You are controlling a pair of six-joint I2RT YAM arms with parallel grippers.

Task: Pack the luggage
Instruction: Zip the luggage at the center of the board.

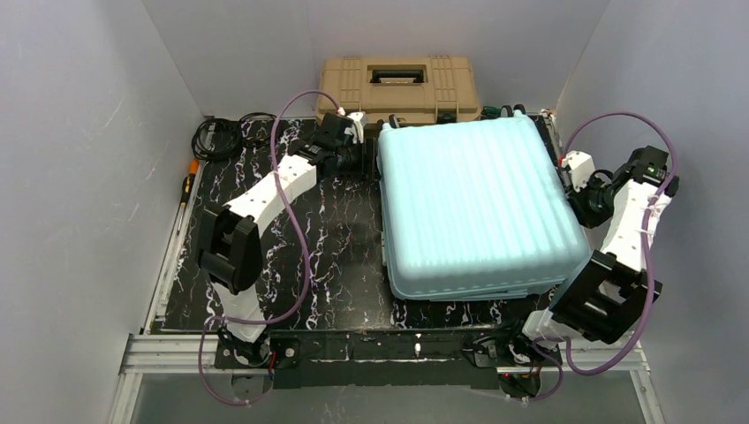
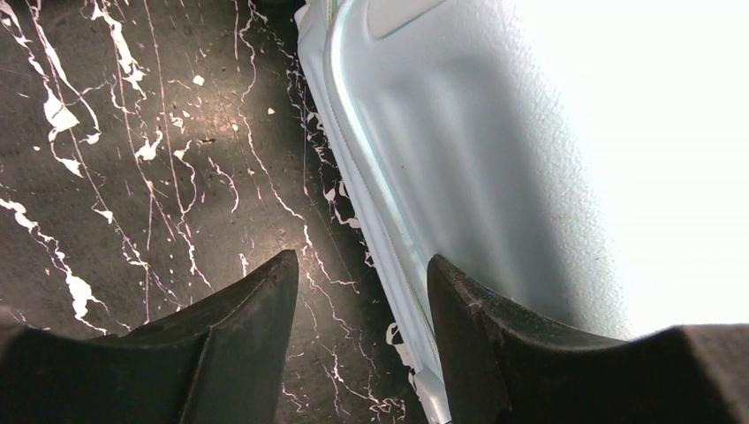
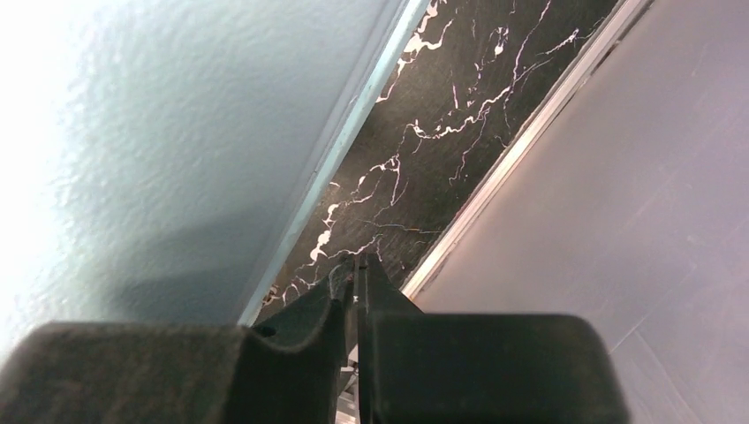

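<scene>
Luggage point(image 1: 477, 208) lies closed on the desk point(image 1: 327, 247); sealing it seems the step in hand. Left hand point(image 2: 362, 265) gapes astride its rim, while right hand point(image 3: 358, 265) is pinched shut and empty beside it. Next, the left likely must close squarely on that rim.

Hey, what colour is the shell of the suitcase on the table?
The luggage is pale mint-blue with a ribbed shell. The top external view shows it best.

Tan toolbox point(image 1: 397, 87) at back, possibly a screwdriver point(image 1: 187, 187) left
</scene>
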